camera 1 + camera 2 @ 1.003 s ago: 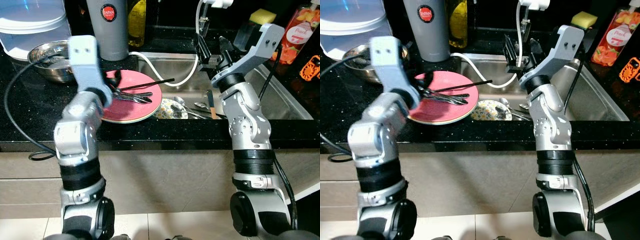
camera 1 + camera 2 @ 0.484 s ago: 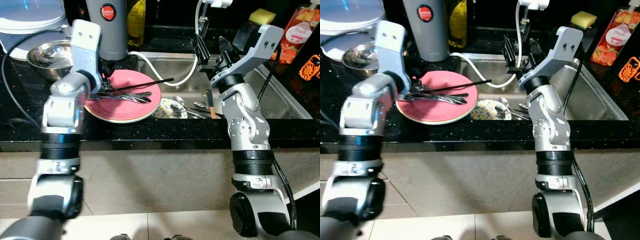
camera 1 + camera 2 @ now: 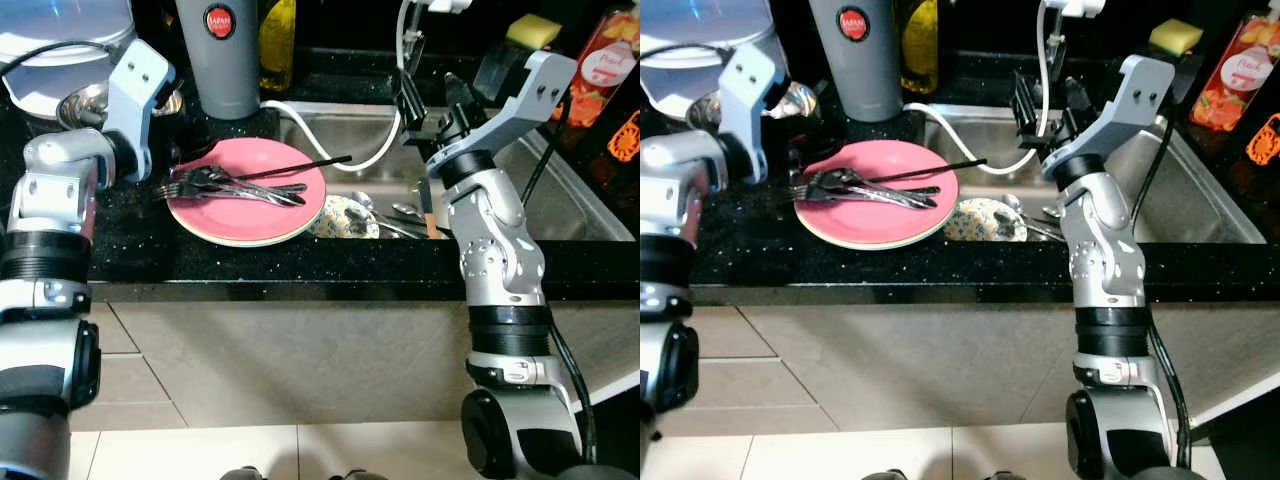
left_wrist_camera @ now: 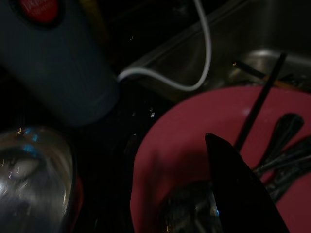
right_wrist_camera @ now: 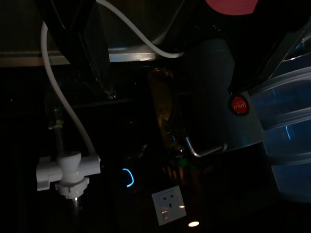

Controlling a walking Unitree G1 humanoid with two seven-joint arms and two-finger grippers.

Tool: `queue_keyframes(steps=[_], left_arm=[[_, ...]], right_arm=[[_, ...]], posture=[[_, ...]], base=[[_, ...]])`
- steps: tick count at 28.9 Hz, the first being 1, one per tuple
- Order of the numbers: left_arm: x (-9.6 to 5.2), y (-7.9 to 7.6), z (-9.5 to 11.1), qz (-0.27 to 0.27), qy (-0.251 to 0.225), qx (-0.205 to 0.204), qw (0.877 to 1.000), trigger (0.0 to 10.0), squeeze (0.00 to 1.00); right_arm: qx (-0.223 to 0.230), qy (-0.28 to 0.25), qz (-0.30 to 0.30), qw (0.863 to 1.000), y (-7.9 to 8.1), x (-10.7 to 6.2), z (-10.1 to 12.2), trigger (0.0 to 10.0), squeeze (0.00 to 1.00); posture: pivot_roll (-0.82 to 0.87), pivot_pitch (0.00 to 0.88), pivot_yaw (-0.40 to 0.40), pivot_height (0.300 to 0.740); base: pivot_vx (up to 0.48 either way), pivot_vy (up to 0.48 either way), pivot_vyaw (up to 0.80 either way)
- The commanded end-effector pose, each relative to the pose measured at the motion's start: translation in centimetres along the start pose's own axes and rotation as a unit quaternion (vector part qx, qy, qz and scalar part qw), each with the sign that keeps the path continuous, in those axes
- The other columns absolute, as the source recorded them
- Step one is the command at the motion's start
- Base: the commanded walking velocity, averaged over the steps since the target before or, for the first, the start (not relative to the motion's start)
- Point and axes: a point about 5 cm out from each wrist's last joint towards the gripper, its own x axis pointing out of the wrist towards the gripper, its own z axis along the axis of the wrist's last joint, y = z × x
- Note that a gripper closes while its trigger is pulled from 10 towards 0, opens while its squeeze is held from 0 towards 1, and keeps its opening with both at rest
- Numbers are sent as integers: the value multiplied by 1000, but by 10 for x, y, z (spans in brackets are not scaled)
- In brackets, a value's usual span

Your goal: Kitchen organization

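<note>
A pink plate [image 3: 245, 205] lies on the black counter beside the sink and is also seen from close by in the left wrist view [image 4: 194, 126]. It carries several forks and spoons [image 3: 235, 188] and a black chopstick [image 3: 295, 167]. My left gripper [image 3: 188, 157] hovers at the plate's far left rim, just above the fork ends. My right gripper [image 3: 428, 90] is raised over the sink [image 3: 560, 200] near the tap, open with nothing between its fingers. The white hose [image 5: 73, 121] runs past it.
A steel bowl [image 3: 85, 100] and a translucent container [image 3: 60, 35] stand at the back left. A grey flask [image 3: 228, 55] and an oil bottle [image 3: 276, 30] stand behind the plate. The sink holds a patterned dish [image 3: 345, 215] and cutlery [image 3: 400, 213]. A sponge [image 3: 535, 28] and a soap bottle [image 3: 600, 60] are at the back right.
My left arm has swung from in front of the plate out to the left, so the plate now shows whole. The cutlery stays on the plate. The right arm has held still.
</note>
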Motion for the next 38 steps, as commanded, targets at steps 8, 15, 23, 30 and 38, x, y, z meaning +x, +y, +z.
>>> queue_keyframes(steps=[8,15,23,30,38], left_arm=[[25,1,-10,10,9,-39,999,10000,0],[39,-17,-17,-38,-12,-62,997,10000,0],[48,-33,-9,-116,-21,-22,993,10000,0],[40,-33,-32,-136,31,-9,990,10000,0],[36,-29,-30,-139,28,-16,990,10000,0]], right_arm=[[3,-7,-16,1000,3,-10,5,10000,0],[1,-12,-29,1000,1,-17,9,10000,0],[-1,-12,-29,1000,5,-20,11,10000,0],[5,-6,-29,1000,9,-22,9,10000,0],[4,2,-32,999,8,-27,10,10000,0]], posture=[[32,74,12,740],[-1,80,25,740],[-11,85,39,740],[3,107,37,740],[-3,139,33,740]], base=[[0,0,0],[0,0,0],[0,0,0],[0,0,0],[0,0,0]])
